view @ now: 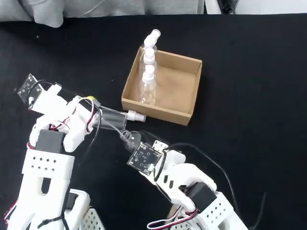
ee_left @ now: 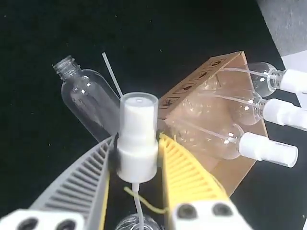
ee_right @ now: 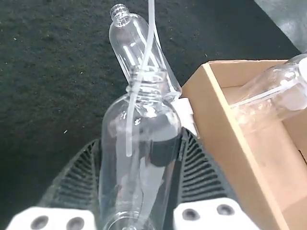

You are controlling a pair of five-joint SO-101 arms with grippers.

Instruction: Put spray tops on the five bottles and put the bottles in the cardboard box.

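Observation:
My left gripper (ee_left: 137, 142) is shut on a white spray top (ee_left: 138, 127). Its thin dip tube (ee_right: 144, 62) runs down into the open neck of a clear bottle (ee_right: 141, 124). My right gripper (ee_right: 141, 143) is shut on that bottle, just in front of the cardboard box (view: 160, 112). A second clear bottle without a top (ee_left: 88, 100) lies on the cloth between the two grippers and also appears behind the held bottle (ee_right: 134, 43). Three capped bottles (view: 147, 88) lean in a row along the box's left wall, and the farthest sticks out over the rim.
The table is covered in black cloth (view: 249, 72). Grey fabric (view: 48, 12) lies along the far edge. A black cable (view: 225, 175) trails to the right of the right arm. The right half of the box floor (view: 175, 88) is bare.

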